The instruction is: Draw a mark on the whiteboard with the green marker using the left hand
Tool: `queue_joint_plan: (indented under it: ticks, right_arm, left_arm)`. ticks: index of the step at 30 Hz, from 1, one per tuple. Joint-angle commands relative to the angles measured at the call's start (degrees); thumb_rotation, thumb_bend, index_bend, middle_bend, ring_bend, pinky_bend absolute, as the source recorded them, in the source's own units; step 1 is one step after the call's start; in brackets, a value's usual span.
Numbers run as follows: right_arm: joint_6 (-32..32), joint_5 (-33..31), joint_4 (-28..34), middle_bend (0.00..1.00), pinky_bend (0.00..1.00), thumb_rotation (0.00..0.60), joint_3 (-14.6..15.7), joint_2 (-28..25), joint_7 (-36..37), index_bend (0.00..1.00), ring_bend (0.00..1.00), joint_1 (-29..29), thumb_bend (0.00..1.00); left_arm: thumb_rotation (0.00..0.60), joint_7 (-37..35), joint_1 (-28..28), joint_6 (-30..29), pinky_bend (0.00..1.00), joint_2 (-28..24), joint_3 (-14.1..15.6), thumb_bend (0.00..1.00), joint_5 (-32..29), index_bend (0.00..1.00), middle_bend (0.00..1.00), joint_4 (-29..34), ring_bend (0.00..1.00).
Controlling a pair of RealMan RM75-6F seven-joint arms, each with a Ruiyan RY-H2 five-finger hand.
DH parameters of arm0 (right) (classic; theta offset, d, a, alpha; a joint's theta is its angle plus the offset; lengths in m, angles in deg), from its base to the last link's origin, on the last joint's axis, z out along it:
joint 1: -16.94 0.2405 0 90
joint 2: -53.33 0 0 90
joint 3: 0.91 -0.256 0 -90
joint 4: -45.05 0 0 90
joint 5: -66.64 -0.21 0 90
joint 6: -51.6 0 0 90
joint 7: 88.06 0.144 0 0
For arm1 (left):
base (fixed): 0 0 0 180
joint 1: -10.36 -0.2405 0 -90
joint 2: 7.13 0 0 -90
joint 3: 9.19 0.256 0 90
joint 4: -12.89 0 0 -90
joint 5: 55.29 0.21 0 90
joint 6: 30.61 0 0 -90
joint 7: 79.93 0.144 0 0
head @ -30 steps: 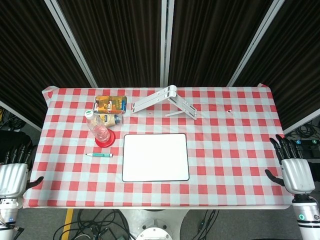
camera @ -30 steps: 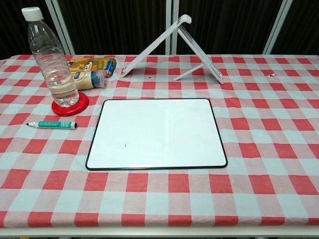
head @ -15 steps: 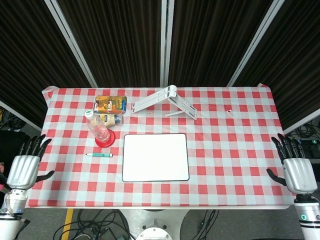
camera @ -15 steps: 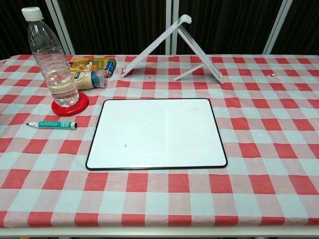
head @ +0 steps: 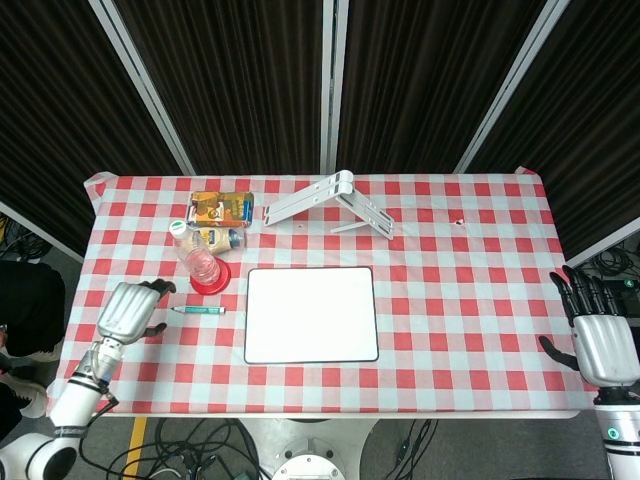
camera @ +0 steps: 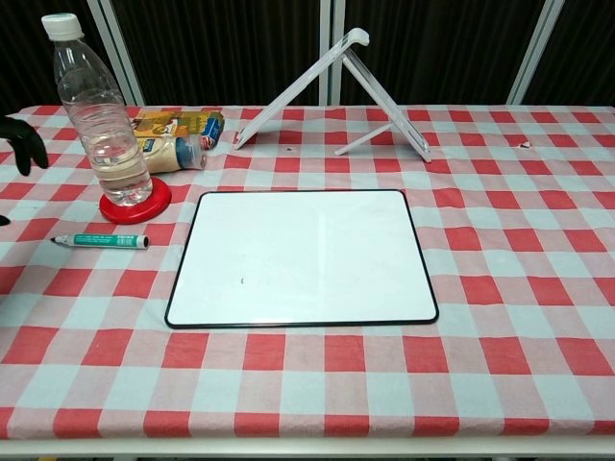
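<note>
Green marker (head: 200, 311) lies flat on the tabletop (head: 460, 300), long axis running left-right, between our left hand (head: 126, 310) and the whiteboard (head: 311, 314) — hand's just to its left, fingers loosely apart, holding nothing. Right hand (head: 603, 345) is way off, also empty — so left's nearer.

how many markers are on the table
1. The green marker lies on the tablecloth just left of the whiteboard, in front of the water bottle. No others show.
</note>
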Motion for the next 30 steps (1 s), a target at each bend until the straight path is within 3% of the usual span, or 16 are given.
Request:
queue_joint_plan:
  ticks: [1, 8, 18, 30]
  right_arm:
    - [-0.2, -0.1, -0.1, 0.00, 0.00, 0.600, 0.0, 0.0, 0.1, 0.00, 0.00, 0.1, 0.10]
    - [-0.8, -0.7, -0.3, 0.00, 0.00, 0.600, 0.1, 0.0, 0.3, 0.00, 0.00, 0.2, 0.10]
    - [-1.4, -1.4, -0.9, 0.00, 0.00, 0.600, 0.2, 0.1, 1.0, 0.00, 0.00, 0.1, 0.10]
    - [-1.1, -2.5, -1.4, 0.00, 0.00, 0.600, -0.3, -0.6, 2.1, 0.00, 0.00, -0.2, 0.10]
  left_arm:
    - [0.600, 5.3, 2.6, 2.9, 0.91, 3.2, -0.2, 0.16, -3.6, 0.37, 0.46, -1.4, 0.61]
    - [0.600, 15.3, 5.9, 4.0, 0.95, 8.0, -1.1, 0.16, -10.1, 0.38, 0.49, -2.0, 0.68]
    - [0.600, 31.0, 10.0, 3.0, 0.97, 13.5, -0.8, 0.20, -22.1, 0.39, 0.49, -3.5, 0.69]
    - [0.600, 36.1, 13.0, 0.9, 0.97, 16.7, 0.4, 0.24, -28.2, 0.41, 0.48, -4.8, 0.69]
